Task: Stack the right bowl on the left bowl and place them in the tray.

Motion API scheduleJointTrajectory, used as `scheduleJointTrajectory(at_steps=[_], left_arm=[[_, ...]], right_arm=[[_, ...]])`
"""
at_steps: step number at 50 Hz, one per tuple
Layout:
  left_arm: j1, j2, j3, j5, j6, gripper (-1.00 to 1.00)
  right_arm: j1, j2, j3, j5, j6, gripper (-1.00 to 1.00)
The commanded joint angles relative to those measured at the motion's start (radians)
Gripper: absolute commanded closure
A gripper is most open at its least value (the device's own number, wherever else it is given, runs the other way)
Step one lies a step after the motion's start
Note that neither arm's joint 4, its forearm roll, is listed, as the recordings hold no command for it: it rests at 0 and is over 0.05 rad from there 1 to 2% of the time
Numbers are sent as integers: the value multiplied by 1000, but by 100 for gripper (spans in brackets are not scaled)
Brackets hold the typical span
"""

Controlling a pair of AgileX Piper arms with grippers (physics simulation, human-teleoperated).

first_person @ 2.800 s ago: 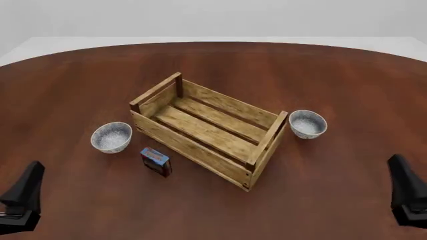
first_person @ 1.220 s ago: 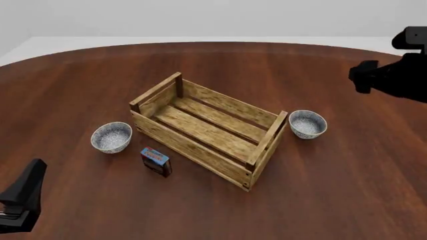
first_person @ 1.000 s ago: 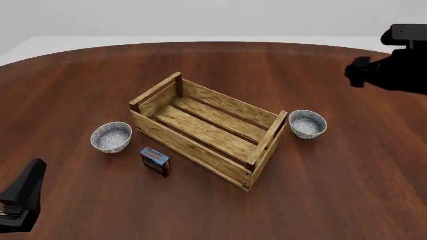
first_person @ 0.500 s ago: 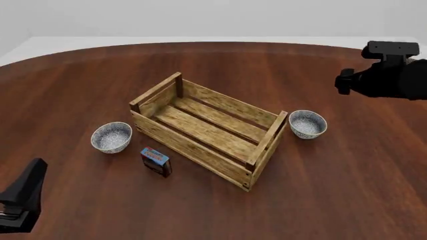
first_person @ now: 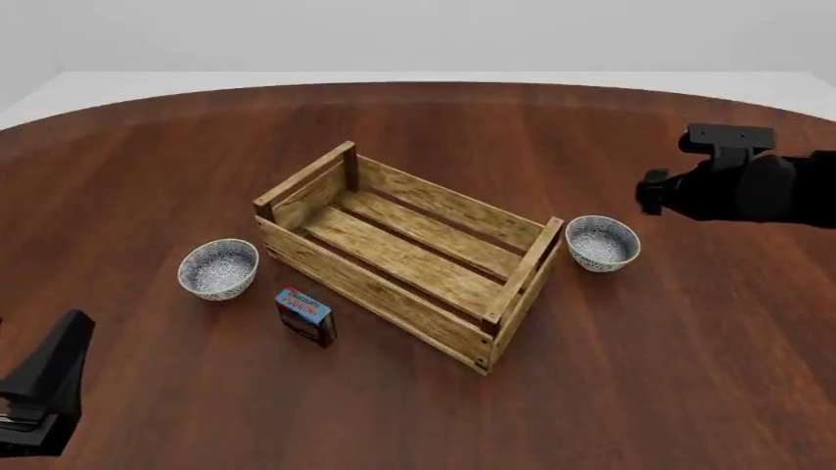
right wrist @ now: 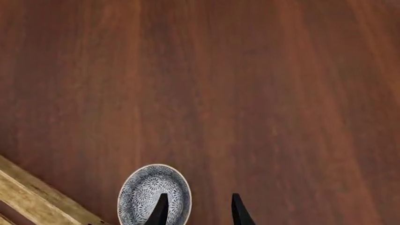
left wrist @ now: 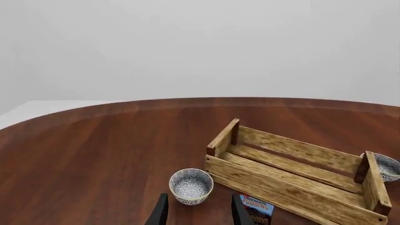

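Black and spread apart, the right gripper (right wrist: 196, 213) hangs above the table with one fingertip (right wrist: 161, 206) over the small round blue-patterned right bowl (first_person: 602, 242), holding nothing. That bowl stands just beside the large light-brown slatted wooden tray (first_person: 411, 253); the matching left bowl (first_person: 218, 267) sits on the tray's other side. Nothing is stacked yet. The left gripper (left wrist: 198, 213), also parted, shows only fingertips.

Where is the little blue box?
In the front view the blue box stands on the table, left of the tray, just right of the left bowl.
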Motion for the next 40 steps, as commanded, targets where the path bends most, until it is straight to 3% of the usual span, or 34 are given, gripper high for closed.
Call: scheduleJointTrajectory(at_steps=[1, 40], left_arm=[[-3, 0, -1, 0, 0, -100], [-10, 0, 8, -1, -3, -100]], right_arm=[[4, 64, 8, -42, 11, -100], [11, 199, 24, -134, 41, -100]])
